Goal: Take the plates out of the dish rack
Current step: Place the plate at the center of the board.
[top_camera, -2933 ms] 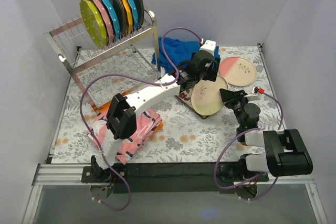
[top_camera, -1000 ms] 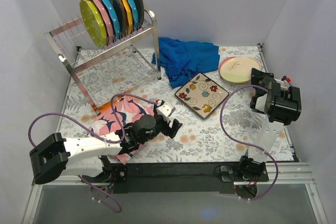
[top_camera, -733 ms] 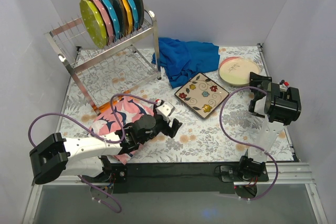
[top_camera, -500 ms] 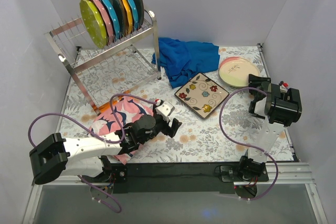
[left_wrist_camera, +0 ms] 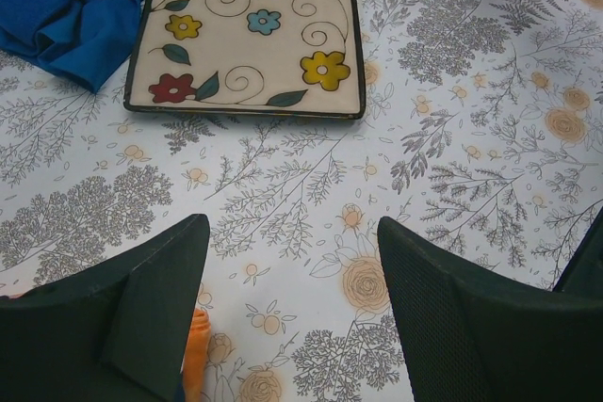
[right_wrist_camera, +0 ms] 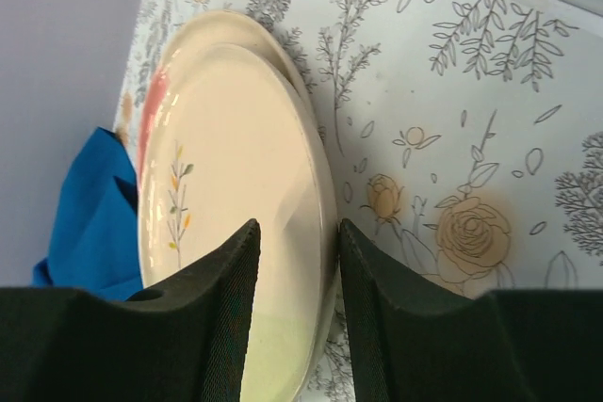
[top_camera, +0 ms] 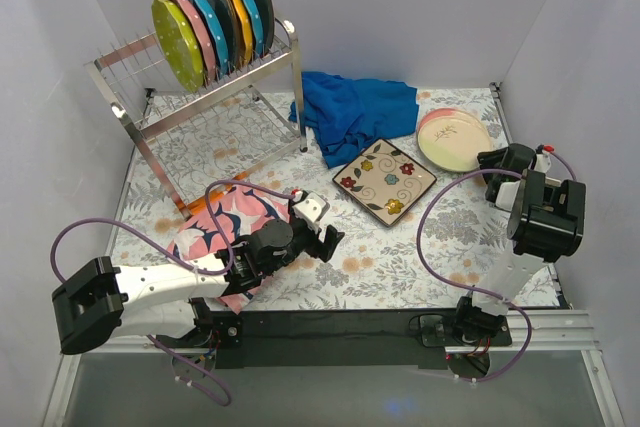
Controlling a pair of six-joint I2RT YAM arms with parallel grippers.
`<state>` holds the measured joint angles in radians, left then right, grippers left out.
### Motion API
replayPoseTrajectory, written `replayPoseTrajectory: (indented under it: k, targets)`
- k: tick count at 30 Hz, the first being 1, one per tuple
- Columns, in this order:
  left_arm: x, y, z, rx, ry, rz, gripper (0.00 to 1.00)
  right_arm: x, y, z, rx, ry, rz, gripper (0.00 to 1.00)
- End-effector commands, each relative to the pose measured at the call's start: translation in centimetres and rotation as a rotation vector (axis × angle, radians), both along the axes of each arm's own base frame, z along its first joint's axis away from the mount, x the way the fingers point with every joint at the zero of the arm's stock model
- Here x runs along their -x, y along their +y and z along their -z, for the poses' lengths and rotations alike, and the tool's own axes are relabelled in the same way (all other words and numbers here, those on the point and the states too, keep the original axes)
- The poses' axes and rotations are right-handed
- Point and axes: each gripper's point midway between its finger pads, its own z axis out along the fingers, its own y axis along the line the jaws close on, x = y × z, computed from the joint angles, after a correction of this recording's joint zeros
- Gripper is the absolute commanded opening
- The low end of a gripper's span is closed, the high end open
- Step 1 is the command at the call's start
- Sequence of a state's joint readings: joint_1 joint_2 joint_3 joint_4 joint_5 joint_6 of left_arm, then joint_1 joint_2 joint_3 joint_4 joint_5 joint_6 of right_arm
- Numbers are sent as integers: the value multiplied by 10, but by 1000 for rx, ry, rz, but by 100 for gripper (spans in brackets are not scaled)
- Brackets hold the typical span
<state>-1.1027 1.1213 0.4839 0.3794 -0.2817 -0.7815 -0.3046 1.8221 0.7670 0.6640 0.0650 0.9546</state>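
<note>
Black and blunt, the right tool [right_wrist_camera: 295, 237] stands with its jaws parted. The near rim of a cream plate [right_wrist_camera: 236, 214] shows in the gap, and nothing is pinched. A few seconds ago this arm sat higher up; it has since come down to the stack. The cream plate lies flat on a second plate [right_wrist_camera: 219, 24] at 2 o'clock on the bench [top_camera: 400, 247], so I judge that one delivered.

The left tool [left_wrist_camera: 292, 228], spread wide and holding nothing, hovers low near 6 o'clock. It points at a square floral plate [left_wrist_camera: 247, 35] lying near the centre. A blue cloth [left_wrist_camera: 66, 7] is beyond it at 12 and a pink cloth [top_camera: 240, 227] at 8.

Further out at 10 o'clock, the dish rack [top_camera: 200, 97] holds the remaining plates [top_camera: 205, 32] upright in a tight row at its far end: yellow-green, pink, teal, dark, orange, teal, dark. Its other prongs carry nothing.
</note>
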Motion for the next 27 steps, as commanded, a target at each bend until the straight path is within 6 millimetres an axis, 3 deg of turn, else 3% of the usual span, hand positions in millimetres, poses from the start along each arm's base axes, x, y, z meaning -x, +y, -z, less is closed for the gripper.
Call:
replayPoseTrajectory:
  k: [1, 10, 19, 27]
  targets:
    - [0, 4, -12, 21, -22, -14, 71, -2, -9, -13, 49, 23, -34, 44]
    - [-2, 5, -9, 12, -19, -21, 71, 7, -7, -11, 49, 103, -60, 44]
    - [-3, 4, -7, 3, -15, -24, 71, -6, 13, 4, 5, 116, -124, 43]
    - [-2, 2, -5, -6, -9, -17, 71, -25, 4, -8, 43, 88, -119, 32]
